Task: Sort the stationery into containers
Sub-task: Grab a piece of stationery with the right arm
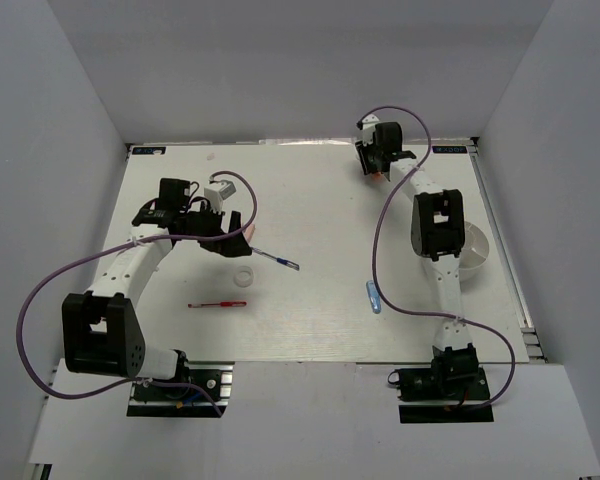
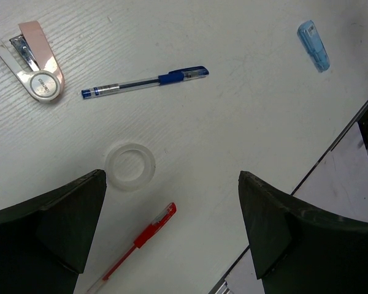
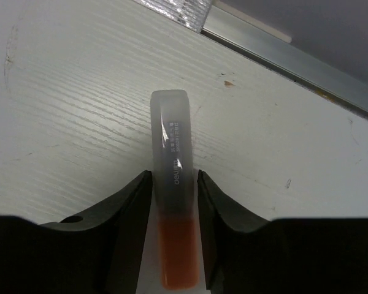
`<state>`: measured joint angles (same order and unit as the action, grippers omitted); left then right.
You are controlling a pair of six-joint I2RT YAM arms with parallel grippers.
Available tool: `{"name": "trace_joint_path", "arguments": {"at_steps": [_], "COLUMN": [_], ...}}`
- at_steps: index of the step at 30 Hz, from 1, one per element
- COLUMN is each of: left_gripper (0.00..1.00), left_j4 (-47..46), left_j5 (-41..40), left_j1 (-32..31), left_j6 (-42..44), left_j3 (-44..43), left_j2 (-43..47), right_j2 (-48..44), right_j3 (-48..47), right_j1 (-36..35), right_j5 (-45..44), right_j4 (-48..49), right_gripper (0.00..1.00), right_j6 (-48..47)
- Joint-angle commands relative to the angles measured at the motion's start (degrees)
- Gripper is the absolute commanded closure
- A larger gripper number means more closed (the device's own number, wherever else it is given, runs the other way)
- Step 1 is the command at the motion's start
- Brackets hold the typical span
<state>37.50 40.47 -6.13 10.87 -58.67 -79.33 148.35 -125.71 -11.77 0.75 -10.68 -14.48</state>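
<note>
My right gripper is at the far edge of the table, shut on the white marker with the orange cap, which lies between its fingers close to the surface. My left gripper is open and empty above the table, left of centre. Below it lie the white tape ring, the slim red pen, the slim blue pen, the pinkish-white stapler and the small light-blue piece. The round white bowl sits at the right, mostly hidden behind my right arm.
A metal rail runs along the table's far edge just beyond the marker. White walls enclose the table on three sides. Purple cables loop beside both arms.
</note>
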Motion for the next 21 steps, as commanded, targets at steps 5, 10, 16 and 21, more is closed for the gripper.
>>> {"name": "trace_joint_path", "arguments": {"at_steps": [5,10,16,21], "left_gripper": [0.05,0.08,0.26,0.35], "left_j4": [-1.0,-6.5,-15.4,-16.8], "left_j5": [6.3,6.6,0.9,2.2], "left_j1": [0.2,0.2,-1.0,-1.0], "left_j6": [2.0,1.5,4.3,17.7], "left_j3": [0.0,2.4,2.1,3.1], "left_j2": [2.0,8.3,15.8,19.8], "right_j2": [-3.9,-10.0,-21.1,-30.2], "right_j3": [4.5,11.9,19.9,25.2], "right_j1": [0.3,0.3,0.0,-1.0], "right_j5": [1.9,7.0,21.5,37.5], "right_j4": [-8.1,-9.2,-13.7,-18.4], "right_gripper": [0.73,1.00,1.00,1.00], "right_j6": [-6.5,-5.0,1.3,6.6]}}
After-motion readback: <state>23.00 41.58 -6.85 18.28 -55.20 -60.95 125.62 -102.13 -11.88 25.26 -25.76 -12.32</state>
